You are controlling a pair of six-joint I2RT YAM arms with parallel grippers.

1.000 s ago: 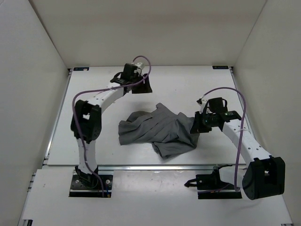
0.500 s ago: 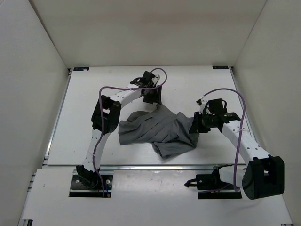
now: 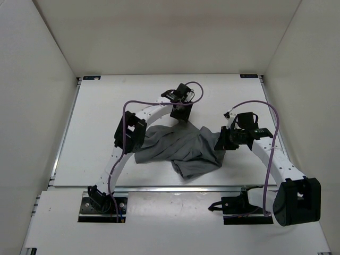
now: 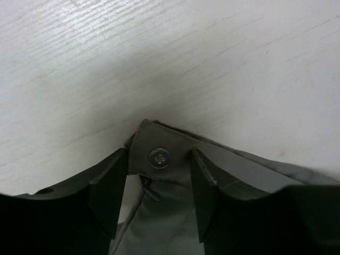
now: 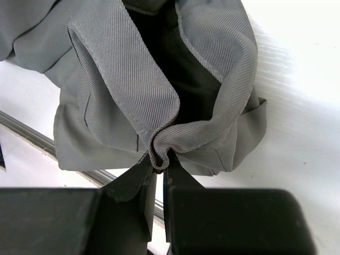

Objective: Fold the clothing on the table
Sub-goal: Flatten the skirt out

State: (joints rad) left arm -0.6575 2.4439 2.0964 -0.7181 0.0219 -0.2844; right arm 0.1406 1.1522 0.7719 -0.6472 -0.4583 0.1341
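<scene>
Between both pairs of jaws: creased medium-grey soft fabric garment (image 3: pixel 180 146) on the matte white table (image 3: pixel 101 111).
Left gripper (image 4: pixel 158 159) jaws stand apart, straddling its snap-buttoned corner; right gripper (image 5: pixel 161 169) jaws pinch a bunched hem fold.

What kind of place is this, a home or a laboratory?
Probably a laboratory test cell: a white table boxed by white walls, with left arm and right arm bolted at its edge, working on clothing.

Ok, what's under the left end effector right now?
The left end effector straddles a corner of the clothing, with a snap, lying on the table. Its fingers cover the fabric on either side.
</scene>
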